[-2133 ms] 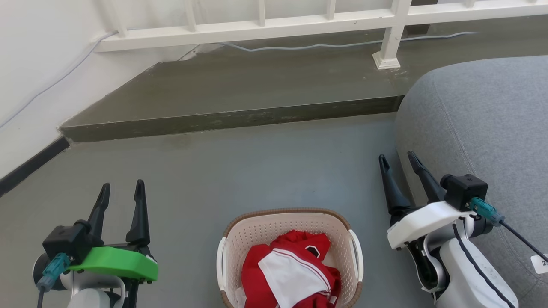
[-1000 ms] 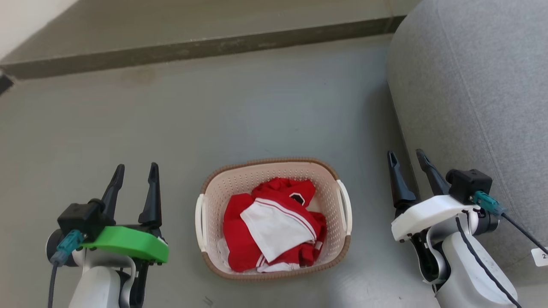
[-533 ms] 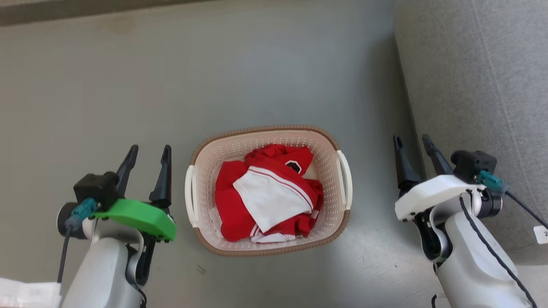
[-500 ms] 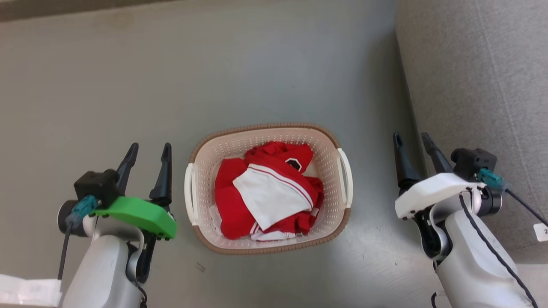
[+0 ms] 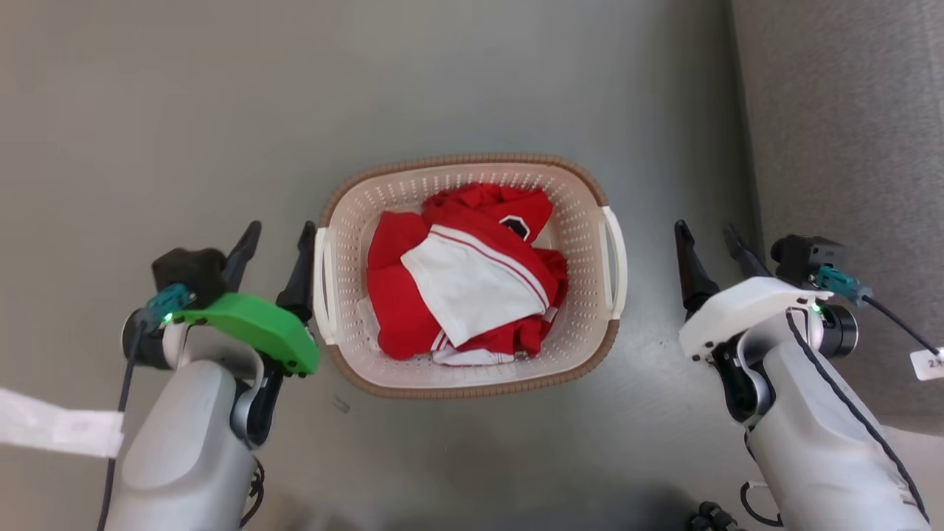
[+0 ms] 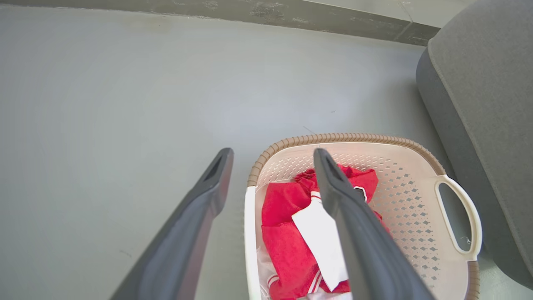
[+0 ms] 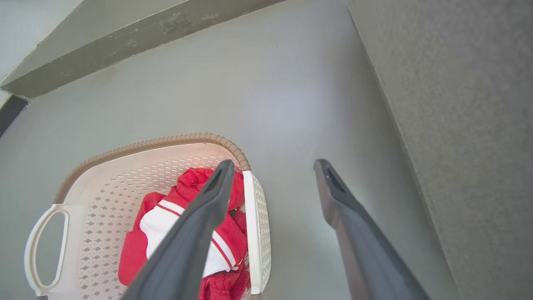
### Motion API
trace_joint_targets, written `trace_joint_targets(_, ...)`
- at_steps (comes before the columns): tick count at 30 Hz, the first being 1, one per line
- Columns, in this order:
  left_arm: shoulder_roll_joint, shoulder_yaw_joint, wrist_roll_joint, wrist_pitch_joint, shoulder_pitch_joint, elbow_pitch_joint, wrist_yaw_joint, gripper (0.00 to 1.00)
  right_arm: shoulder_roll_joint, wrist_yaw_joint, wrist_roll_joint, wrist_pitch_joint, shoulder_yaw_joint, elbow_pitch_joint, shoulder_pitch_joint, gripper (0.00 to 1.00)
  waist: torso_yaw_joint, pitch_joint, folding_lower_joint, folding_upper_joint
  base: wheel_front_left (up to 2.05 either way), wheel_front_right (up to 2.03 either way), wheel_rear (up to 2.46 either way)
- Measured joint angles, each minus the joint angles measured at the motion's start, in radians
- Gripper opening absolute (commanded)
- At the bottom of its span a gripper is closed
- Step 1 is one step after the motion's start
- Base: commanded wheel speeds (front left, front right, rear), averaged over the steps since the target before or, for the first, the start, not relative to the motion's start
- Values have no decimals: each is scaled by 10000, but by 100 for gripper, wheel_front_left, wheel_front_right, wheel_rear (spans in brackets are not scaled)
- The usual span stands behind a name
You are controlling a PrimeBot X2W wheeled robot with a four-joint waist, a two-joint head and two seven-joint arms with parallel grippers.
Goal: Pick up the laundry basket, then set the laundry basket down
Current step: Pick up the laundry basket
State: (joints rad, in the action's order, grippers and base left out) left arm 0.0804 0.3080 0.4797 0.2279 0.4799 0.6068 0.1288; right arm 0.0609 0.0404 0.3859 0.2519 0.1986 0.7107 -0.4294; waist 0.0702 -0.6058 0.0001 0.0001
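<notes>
laundry basket point(image 5: 343, 243): cream, dotted with small holes; brown woven-look rim; white handles
clothes point(image 5: 464, 287): red, one white panel edged with red stripes
floor point(image 5: 184, 110): plain grey
sofa point(image 5: 848, 110): grey fabric
left gripper point(image 5: 281, 230): dark fingers, green cover
right gripper point(image 5: 702, 228): dark fingers, white cover

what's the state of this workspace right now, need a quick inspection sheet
surface: grey floor, a few small marks.
job's things: basket upright on the floor, red and white clothes inside.
clutter: white strip at the lower left of the head view.
grippers: left claw open, close beside the left handle, contact unclear; right claw open, apart from the right handle.
cables: left cable and right cable, one dark lead at each wrist, both off the basket.
surroundings: grey sofa on the robot's right; step ahead.
</notes>
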Motion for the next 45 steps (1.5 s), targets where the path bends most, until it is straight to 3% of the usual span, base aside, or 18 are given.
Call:
trace_joint_targets(20,-65,1705,849,-612,1931,1768,2,100,2,305,-10,-255,846,2265,-1771,100,-486,-1968,0,-1,0,0,0)
trace_joint_targets(43,-247,3033,2182,-1143,3242,2857,2,100,21,476,451,-688,1768,3394,-3510,100,-871,-3384,0,0,0,0,0)
trace_joint_targets(44,-251,3081,2255,-1143,3258,2878,2,96,23,476,470,-688,1785,3429,-3542,100,-878,-3399,-1,0,0,0,0)
trace_joint_targets(45,-253,3116,2337,-1143,3276,2892,2,81,23,476,477,-685,1810,3473,-3593,100,-884,-3411,-1,0,0,0,0)
